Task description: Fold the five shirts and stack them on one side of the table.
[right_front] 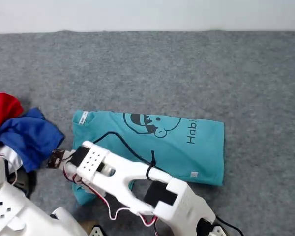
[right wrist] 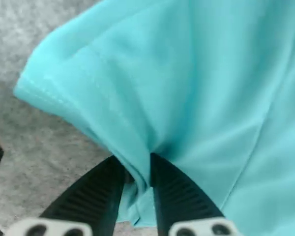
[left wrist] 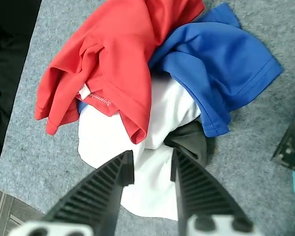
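The teal shirt (right_front: 187,147) lies folded in half lengthwise near the middle of the grey tabletop (right_front: 187,64), collar toward the heap and hem away from it, printed side up. The right end effector (right wrist: 137,169) sits at the shirt's near corner on the collar side, its jaws nearly closed and pinching a raised fold of teal cloth between them. The left end effector (left wrist: 150,164) hangs over the heap at the tabletop's edge with its jaws partly open and nothing in them. Whether the tips touch the cloth below cannot be told. That heap holds the red shirt (left wrist: 113,54) on top, the blue shirt (left wrist: 216,64) beside it, the white shirt (left wrist: 118,147) underneath and a dark shirt (left wrist: 191,140) peeking out by the white one, all crumpled together. The step in hand looks like a later fold of the teal shirt, tucking in the sleeve, so the task seems barely begun: no folded stack is to be seen and four shirts wait unfolded. The next move likely calls for lifting the pinched corner just enough to clear the tabletop, carrying it across the shirt's body so the edge lands straight, then opening the jaws. A drag too low could bunch the cloth, and the thin fabric may slip from so small a pinch.
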### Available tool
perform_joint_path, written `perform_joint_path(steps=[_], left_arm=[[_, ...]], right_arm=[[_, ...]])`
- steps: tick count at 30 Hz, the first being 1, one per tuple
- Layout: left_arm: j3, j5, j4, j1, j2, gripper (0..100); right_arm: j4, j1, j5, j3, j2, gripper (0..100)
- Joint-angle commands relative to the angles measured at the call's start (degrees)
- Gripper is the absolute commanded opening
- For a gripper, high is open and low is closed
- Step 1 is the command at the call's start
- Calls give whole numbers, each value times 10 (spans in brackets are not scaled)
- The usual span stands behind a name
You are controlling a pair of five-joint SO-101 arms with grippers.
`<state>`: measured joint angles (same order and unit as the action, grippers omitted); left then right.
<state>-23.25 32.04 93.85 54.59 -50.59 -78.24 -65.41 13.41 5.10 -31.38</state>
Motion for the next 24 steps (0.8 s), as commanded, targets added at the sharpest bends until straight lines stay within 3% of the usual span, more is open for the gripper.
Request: perform_joint_path(steps=[1,12,24], left_arm=[[6,4,4,1,-10,137],[6,4,1,-1,-9,137],[6,4,0,-1,-7,137]], right_arm=[[-15,4,0,42,-18,10],[-140,111,0,254,-22,10],[-92,216,0,295,-49,22]])
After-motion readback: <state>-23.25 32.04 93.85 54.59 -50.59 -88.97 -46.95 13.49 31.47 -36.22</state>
